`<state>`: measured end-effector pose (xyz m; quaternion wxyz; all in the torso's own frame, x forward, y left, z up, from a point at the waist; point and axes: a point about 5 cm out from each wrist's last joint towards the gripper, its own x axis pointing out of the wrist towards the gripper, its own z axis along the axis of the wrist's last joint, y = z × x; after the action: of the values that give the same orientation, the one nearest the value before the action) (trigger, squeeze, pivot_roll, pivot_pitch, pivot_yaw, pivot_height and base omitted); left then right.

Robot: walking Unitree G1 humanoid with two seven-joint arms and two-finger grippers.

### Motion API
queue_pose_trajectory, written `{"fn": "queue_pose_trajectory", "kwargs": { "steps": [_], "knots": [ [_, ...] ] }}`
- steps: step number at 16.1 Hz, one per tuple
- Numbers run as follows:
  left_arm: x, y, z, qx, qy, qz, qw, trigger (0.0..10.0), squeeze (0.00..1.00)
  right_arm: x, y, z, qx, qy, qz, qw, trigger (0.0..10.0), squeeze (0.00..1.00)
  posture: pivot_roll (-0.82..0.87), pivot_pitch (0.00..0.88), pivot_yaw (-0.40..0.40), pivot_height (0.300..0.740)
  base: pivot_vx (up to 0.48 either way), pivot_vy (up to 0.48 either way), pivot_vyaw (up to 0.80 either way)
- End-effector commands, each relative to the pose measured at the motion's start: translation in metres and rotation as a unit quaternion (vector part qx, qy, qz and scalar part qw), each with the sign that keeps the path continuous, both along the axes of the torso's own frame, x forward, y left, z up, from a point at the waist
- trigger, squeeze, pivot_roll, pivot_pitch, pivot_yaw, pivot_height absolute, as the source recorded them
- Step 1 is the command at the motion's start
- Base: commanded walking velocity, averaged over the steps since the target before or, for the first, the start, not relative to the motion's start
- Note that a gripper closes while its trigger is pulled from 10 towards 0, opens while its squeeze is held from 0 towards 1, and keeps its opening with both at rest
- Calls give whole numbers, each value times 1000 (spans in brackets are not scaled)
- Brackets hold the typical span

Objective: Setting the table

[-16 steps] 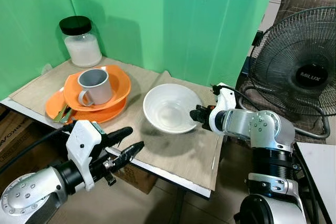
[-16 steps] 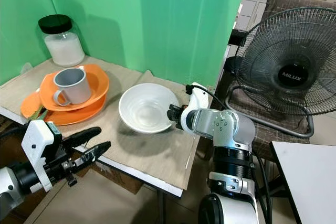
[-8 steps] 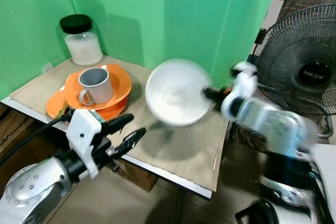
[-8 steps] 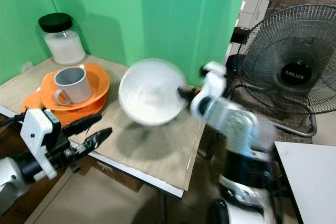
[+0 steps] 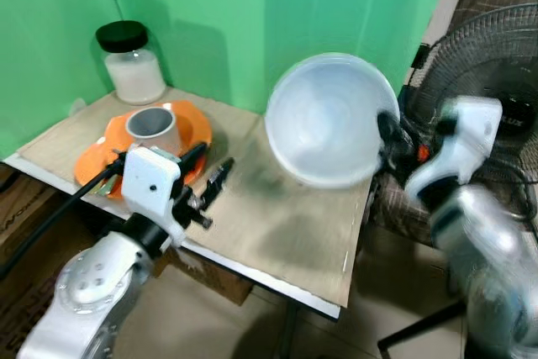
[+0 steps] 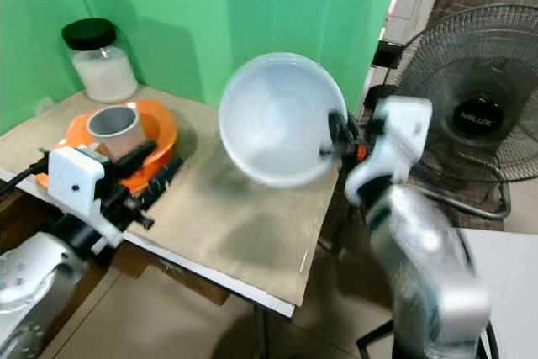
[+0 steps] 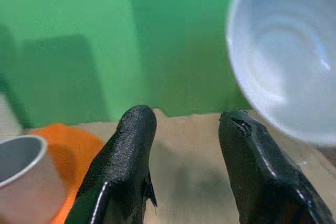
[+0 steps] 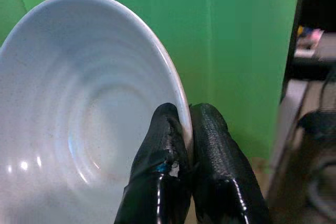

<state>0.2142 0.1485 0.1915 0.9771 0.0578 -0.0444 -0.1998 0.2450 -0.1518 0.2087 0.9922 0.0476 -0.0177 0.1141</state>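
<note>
White bowl (image 5: 331,119) hangs tilted in the air above the right half of the counter (image 5: 277,224), its hollow facing the camera, gripped at its right rim by the right claw (image 8: 185,145), whose two black fingers are clenched on either side of the rim with the thin edge pinched between them. The bowl sits clear of the wooden surface, in front of the green backdrop (image 5: 277,23), with a blurred black fan (image 6: 471,115) just behind the right arm. At the left, the left claw (image 7: 186,145) hovers high over the near edge of the counter, its fingers parted with nothing between them, pointing toward the far wall; the raised bowl lies ahead and to the right of it, well apart. Just to the left of that claw stands a grey mug (image 5: 152,126) on an orange bowl (image 5: 189,124), which sits on an orange plate (image 5: 88,176) near the counter's left end. A glass jar (image 5: 133,69) with a black lid stands in the far left corner against the backdrop. Between the orange stack and the counter's right edge, the wood lies bare beneath the bowl, and the near edge runs diagonally down to the right corner, past which the floor (image 5: 252,334) shows.
</note>
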Motion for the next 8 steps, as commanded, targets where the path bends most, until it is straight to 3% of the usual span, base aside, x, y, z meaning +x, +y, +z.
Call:
{"fn": "queue_pose_trajectory", "kwargs": {
  "steps": [1,8],
  "knots": [
    [4,1,-1,12,-5,21,1000,10000,0,-5,3,17,-19,-65,0,998,10000,0,-70,23,18,740,0,0,-800],
    [7,-4,-8,33,-20,78,996,10000,0,-14,8,2,-27,-60,-23,998,10000,0,-63,15,2,740,0,0,-800]
  ]
}}
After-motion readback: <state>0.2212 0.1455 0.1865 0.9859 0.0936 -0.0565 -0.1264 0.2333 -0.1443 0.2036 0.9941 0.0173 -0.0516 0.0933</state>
